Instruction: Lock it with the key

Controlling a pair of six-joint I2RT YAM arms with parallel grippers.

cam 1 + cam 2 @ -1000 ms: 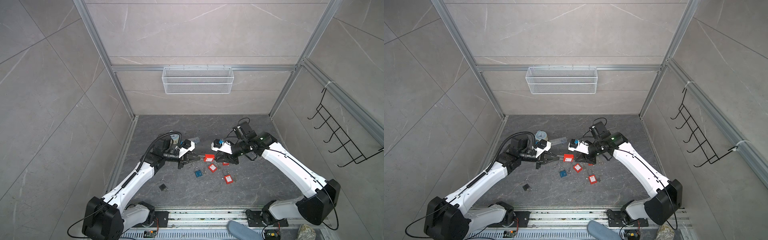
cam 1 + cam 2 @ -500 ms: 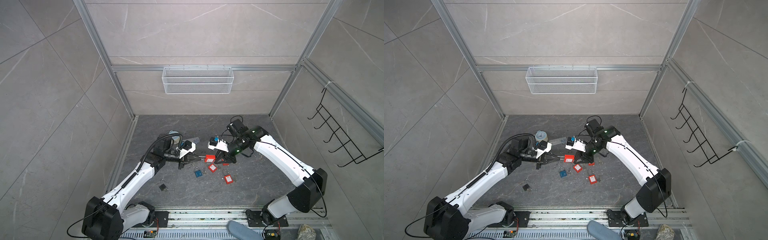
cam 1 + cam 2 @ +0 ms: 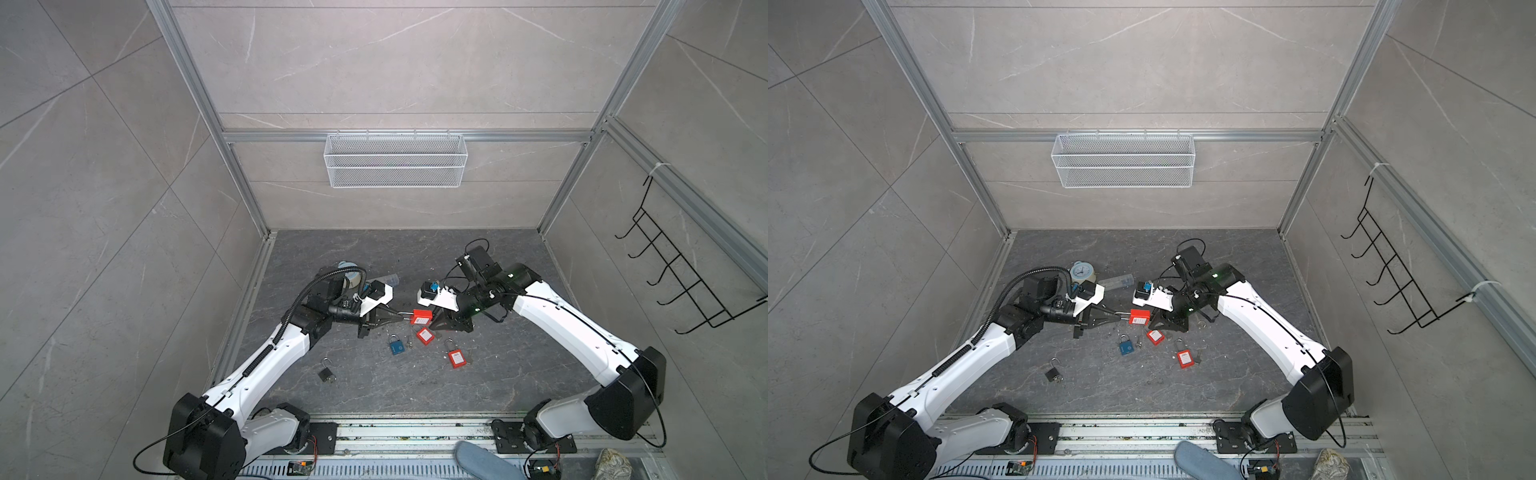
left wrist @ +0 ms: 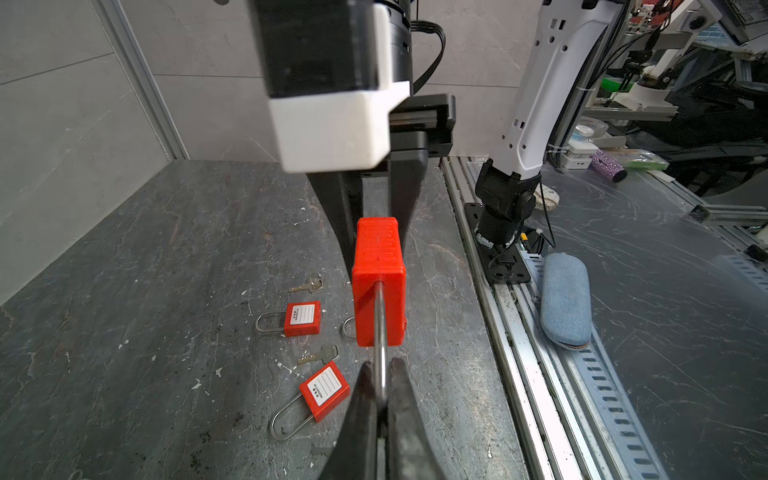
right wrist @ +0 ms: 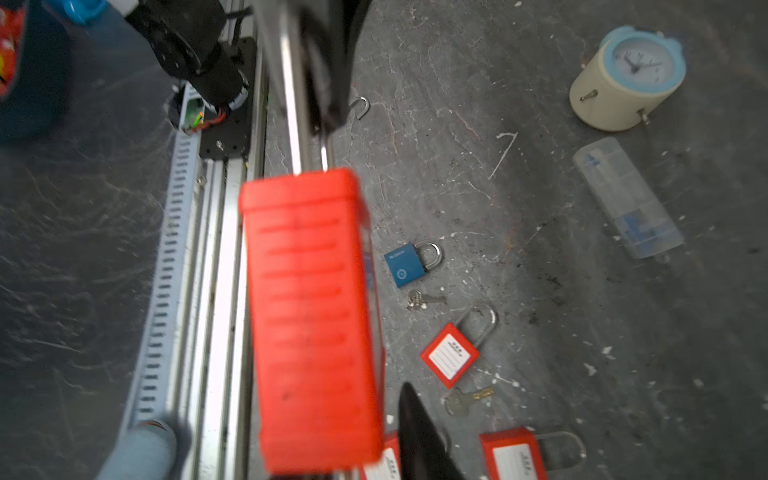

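Above the middle of the dark counter, the left gripper is clamped tight on the steel shackle of a red padlock and holds it level in the air. The right gripper stands partly open, its fingers straddling the padlock's far end; whether they actually touch it is unclear. A blue padlock and a loose key lie on the counter below.

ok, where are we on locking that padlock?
Done: padlock is off the floor, left gripper shut on its shackle. In hand: right gripper straddles its body, contact unclear. Left: keys lie on the floor, none visibly in the padlock; inserting and turning one likely remains.
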